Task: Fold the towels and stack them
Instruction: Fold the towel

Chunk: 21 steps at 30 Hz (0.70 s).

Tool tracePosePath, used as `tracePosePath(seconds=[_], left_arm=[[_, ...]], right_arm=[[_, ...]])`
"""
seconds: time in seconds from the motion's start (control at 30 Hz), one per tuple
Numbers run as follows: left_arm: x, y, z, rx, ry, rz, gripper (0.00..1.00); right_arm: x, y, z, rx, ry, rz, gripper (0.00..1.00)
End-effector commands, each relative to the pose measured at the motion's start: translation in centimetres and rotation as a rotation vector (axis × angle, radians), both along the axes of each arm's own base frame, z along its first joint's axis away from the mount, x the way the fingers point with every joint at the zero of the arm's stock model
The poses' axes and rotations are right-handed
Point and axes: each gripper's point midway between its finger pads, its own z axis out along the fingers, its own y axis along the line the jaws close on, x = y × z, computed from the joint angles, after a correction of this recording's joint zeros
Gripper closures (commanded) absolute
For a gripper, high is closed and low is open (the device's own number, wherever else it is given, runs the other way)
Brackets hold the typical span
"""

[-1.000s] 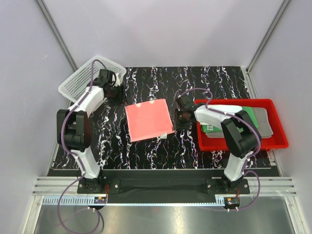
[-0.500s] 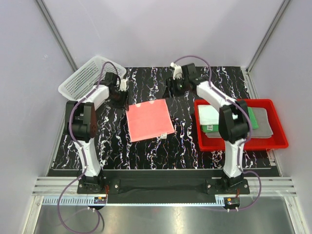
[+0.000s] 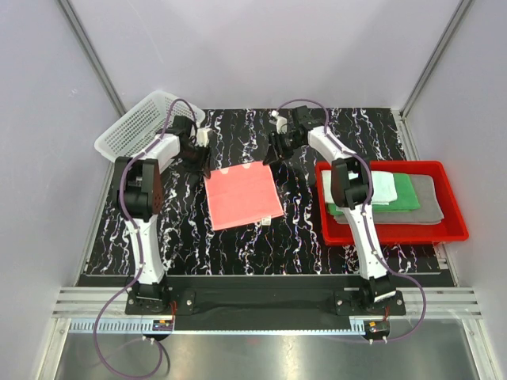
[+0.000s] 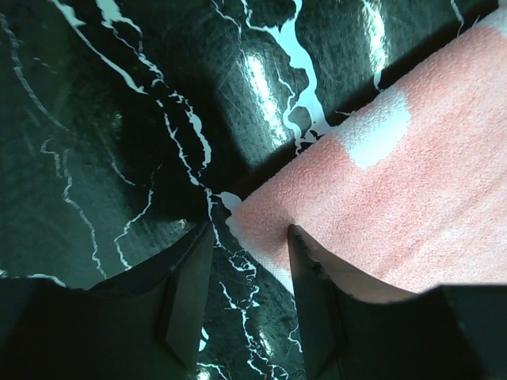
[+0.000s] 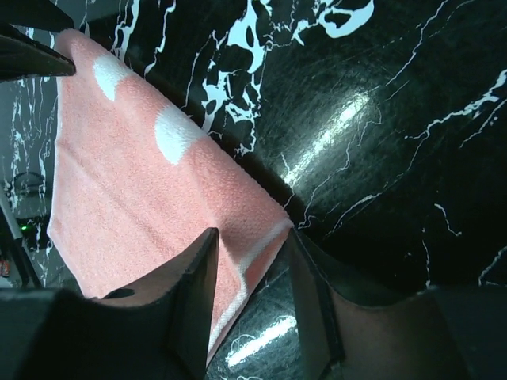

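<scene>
One black marbled table (image 3: 317, 237) carries everything. The pink towel (image 3: 242, 194) lies flat and open in its middle, and the white, green and grey folded towels (image 3: 380, 190) sit in the red tray (image 3: 455, 231) off to the right. The left gripper (image 3: 195, 156) is at the pink towel's far left corner and the right gripper (image 3: 276, 150) at its far right corner. In each wrist view the jaws are spread, with the corner tip lying in the gap and not yet pinched. The step in hand looks like taking both far corners for the first fold. To do it well, the fingers (image 4: 186, 293) should press right down to the tabletop so that one slips under the hem. Each should bite only a little cloth. Both sides should close at the same time, so neither drags the towel askew. The lift should then stay low, with the far edge kept taut between the two grips and carried evenly toward the near edge so that corner meets corner.
</scene>
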Motion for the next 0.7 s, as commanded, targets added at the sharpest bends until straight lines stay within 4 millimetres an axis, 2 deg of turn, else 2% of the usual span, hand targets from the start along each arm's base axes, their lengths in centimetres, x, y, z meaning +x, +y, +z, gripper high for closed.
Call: tracePosePath(seconds=[0.0, 0.17, 0.27, 0.47, 0.5, 0.57, 0.67], left_arm=[[1.1, -0.4, 0.1, -0.03, -0.024, -0.047, 0.54], [0.4, -0.5, -0.7, -0.033, 0.02, -0.074, 0.6], [0.6, -0.7, -0.6, -0.048, 0.01, -0.088, 0.65], [0.5, -1.2, -1.0, -0.071, 0.043, -0.113, 0.83], [0.7, -1.2, -0.9, -0.073, 0.036, -0.116, 0.92], [0.8, -1.3, -0.7, -0.077, 0.038, -0.117, 1.0], [0.8, -1.8, 0.1, -0.1, 0.031, -0.126, 1.0]], right_arm=[[0.1, 1.4, 1.3, 0.076, 0.013, 0.032, 0.54], [0.2, 1.2, -0.2, 0.07, 0.04, 0.015, 0.56], [0.6, 1.0, -0.3, 0.079, 0.034, 0.006, 0.6], [1.2, 1.2, -0.2, 0.115, 0.007, 0.016, 0.77], [1.4, 1.0, -0.1, 0.112, -0.002, 0.009, 0.85], [1.5, 0.9, -0.1, 0.112, -0.019, 0.012, 0.95], [1.6, 0.4, 0.3, 0.109, -0.045, 0.015, 1.0]])
